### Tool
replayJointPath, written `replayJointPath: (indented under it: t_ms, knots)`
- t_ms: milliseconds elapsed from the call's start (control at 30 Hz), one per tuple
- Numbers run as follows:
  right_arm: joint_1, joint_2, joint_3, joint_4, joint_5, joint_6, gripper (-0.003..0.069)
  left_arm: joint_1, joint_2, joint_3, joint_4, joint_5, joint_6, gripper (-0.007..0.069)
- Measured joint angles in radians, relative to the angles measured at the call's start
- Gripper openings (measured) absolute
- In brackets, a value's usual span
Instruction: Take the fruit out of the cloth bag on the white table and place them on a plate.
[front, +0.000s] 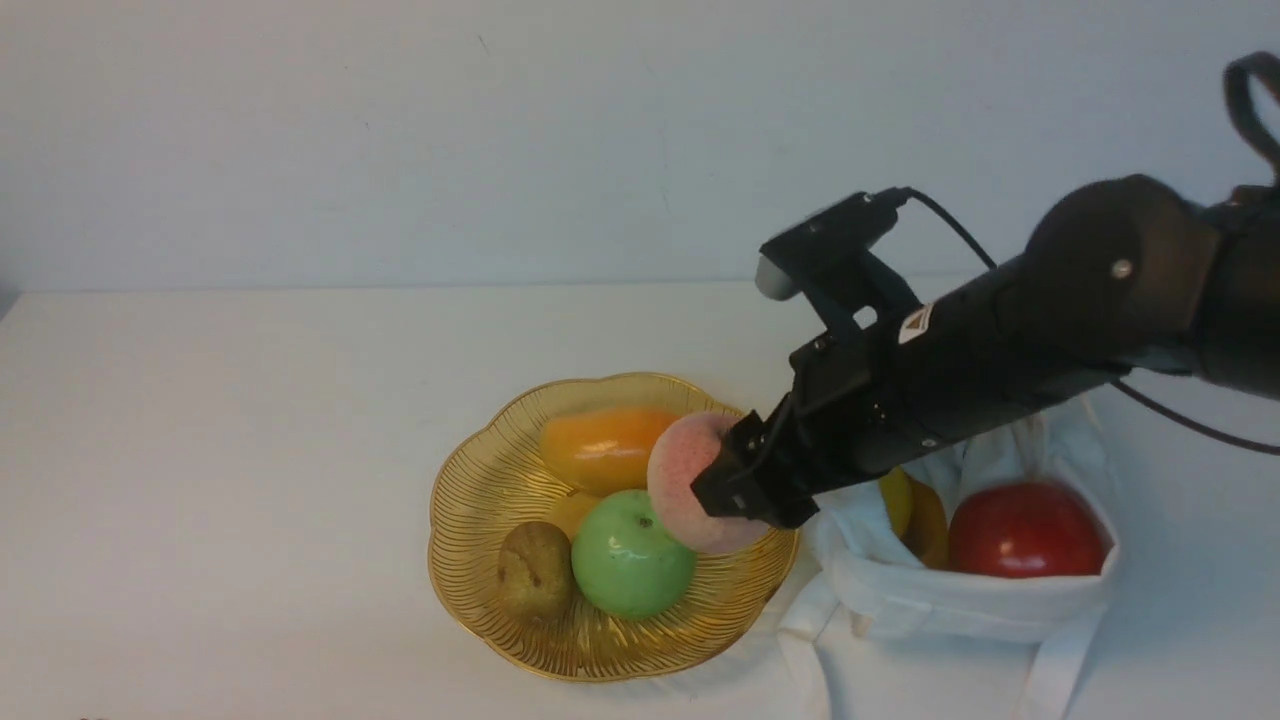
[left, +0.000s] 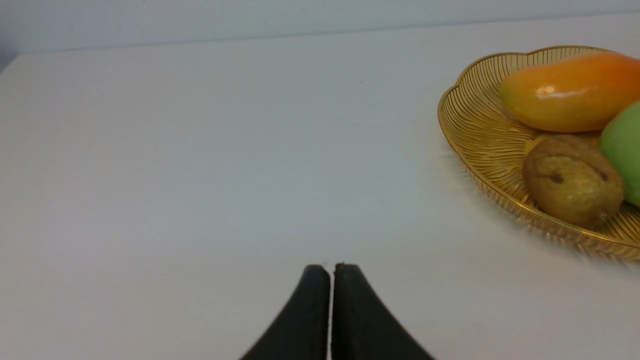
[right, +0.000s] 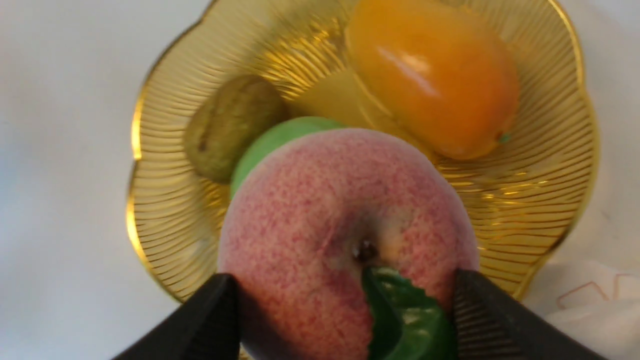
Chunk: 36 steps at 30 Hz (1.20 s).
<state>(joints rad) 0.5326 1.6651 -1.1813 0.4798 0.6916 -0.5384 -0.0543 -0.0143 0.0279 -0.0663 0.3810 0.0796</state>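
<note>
A: What's nearest us?

B: The left gripper (left: 332, 267), its fingers pressed together with nothing between them. Past it, the white table (left: 225, 190) runs between those fingers and the dish. On the right side, two white straps (front: 1062, 660) trail toward us, cut off by the front view's lower border.

A: And beyond the straps?

B: The cloth bag (front: 980, 600), mouth open, just right of the golden plate (front: 465, 480). That's a tight gap, with a strap and soft fabric lying there. White tabletop spreads from the plate's left side to the table's left edge.

A: What's on the plate?

B: A brown fruit (front: 535, 570) and a green apple (front: 633, 555) nearer us, an orange fruit (front: 605, 450) behind, and a yellow piece (front: 570, 512) mostly covered between them.

A: The right gripper (right: 345, 277)?

B: Clasping the pink peach (right: 340, 210) from both sides, over the plate. It hides part of the green apple; I can't tell whether they touch.

A: What's in the bag?

B: A red apple (front: 1025, 535) and two yellowish pieces (front: 897, 500), partly tucked behind fabric. The right arm (front: 1120, 270) slants above, covering the bag's back part. Farthest off, a pale wall (front: 400, 140) rises behind the table.
</note>
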Motion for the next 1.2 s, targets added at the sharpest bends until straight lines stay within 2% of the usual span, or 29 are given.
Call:
replayJointPath:
  t_ms: [67, 100, 167, 300, 667, 800, 833, 900, 1000, 1100, 1200]
  knots:
    - [0.000, 0.038, -0.034, -0.096, -0.007, 0.077, 0.0493, 0.000, 0.000, 0.000, 0.000, 0.000, 0.000, -0.0008]
    - [0.000, 0.038, -0.037, -0.106, -0.007, 0.077, 0.0493, 0.000, 0.000, 0.000, 0.000, 0.000, 0.000, -0.0008]
    - [0.000, 0.076, -0.070, -0.196, -0.010, 0.173, 0.0493, 0.000, 0.000, 0.000, 0.000, 0.000, 0.000, -0.0008]
    - [0.000, 0.125, -0.098, -0.269, -0.037, 0.290, 0.0493, 0.000, 0.000, 0.000, 0.000, 0.000, 0.000, -0.0008]
    - [0.001, 0.155, -0.102, -0.258, -0.044, 0.319, 0.0496, 0.000, 0.000, 0.000, 0.000, 0.000, 0.000, -0.0008]
    - [0.002, 0.155, -0.103, -0.243, -0.032, 0.319, 0.0573, 0.000, 0.000, 0.000, 0.000, 0.000, 0.000, -0.0008]
    - [0.002, 0.154, -0.103, -0.242, -0.021, 0.319, 0.0623, 0.000, 0.000, 0.000, 0.000, 0.000, 0.000, -0.0008]
    - [0.002, 0.148, -0.103, -0.240, -0.001, 0.319, 0.0670, 0.000, 0.000, 0.000, 0.000, 0.000, 0.000, -0.0008]
    - [0.002, 0.110, -0.103, -0.246, 0.025, 0.329, 0.0689, 0.000, 0.000, 0.000, 0.000, 0.000, 0.000, -0.0008]
    - [0.002, 0.042, -0.103, -0.278, 0.059, 0.373, 0.0680, 0.000, 0.000, 0.000, 0.000, 0.000, 0.000, -0.0008]
    - [0.002, -0.059, -0.103, -0.368, 0.101, 0.469, 0.0622, 0.000, 0.000, 0.000, 0.000, 0.000, 0.000, -0.0008]
